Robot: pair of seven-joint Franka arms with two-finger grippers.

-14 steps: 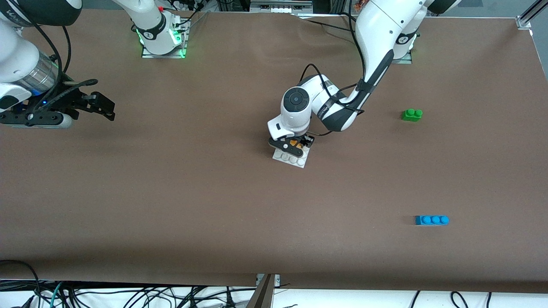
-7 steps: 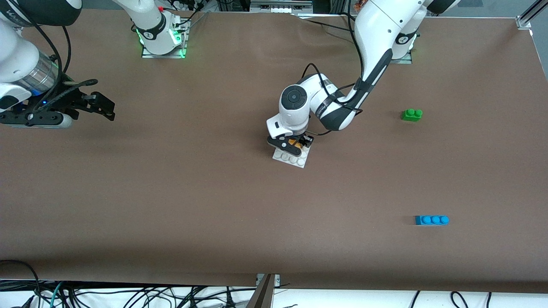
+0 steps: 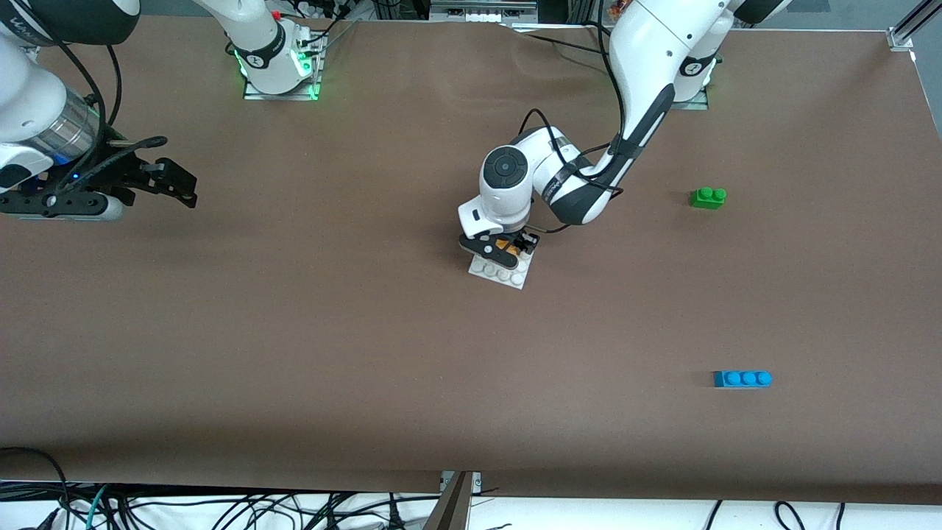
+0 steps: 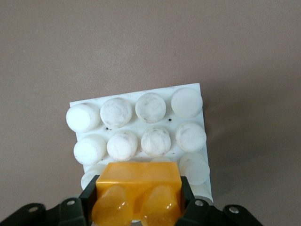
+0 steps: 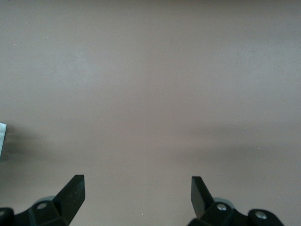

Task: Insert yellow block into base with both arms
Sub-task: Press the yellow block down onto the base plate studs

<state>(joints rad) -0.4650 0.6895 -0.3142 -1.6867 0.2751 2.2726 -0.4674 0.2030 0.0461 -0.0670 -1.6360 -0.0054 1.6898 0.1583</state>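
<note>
The white studded base (image 3: 503, 274) lies mid-table. My left gripper (image 3: 508, 249) is low over its edge nearest the arms' bases, shut on the yellow block (image 3: 505, 244). In the left wrist view the yellow block (image 4: 138, 192) sits between the black fingers (image 4: 87, 203), studs toward the camera, over the base (image 4: 136, 129); whether block and base touch I cannot tell. My right gripper (image 3: 173, 182) hangs open over bare table at the right arm's end. Its wrist view shows the right gripper (image 5: 137, 187) with only brown mat between the fingertips.
A green two-stud brick (image 3: 708, 196) lies toward the left arm's end of the table. A blue three-stud brick (image 3: 742, 378) lies nearer the front camera at that same end. Cables hang along the table's front edge.
The left arm's wrist has stayed over the base, still holding the yellow block. The right arm has not moved.
</note>
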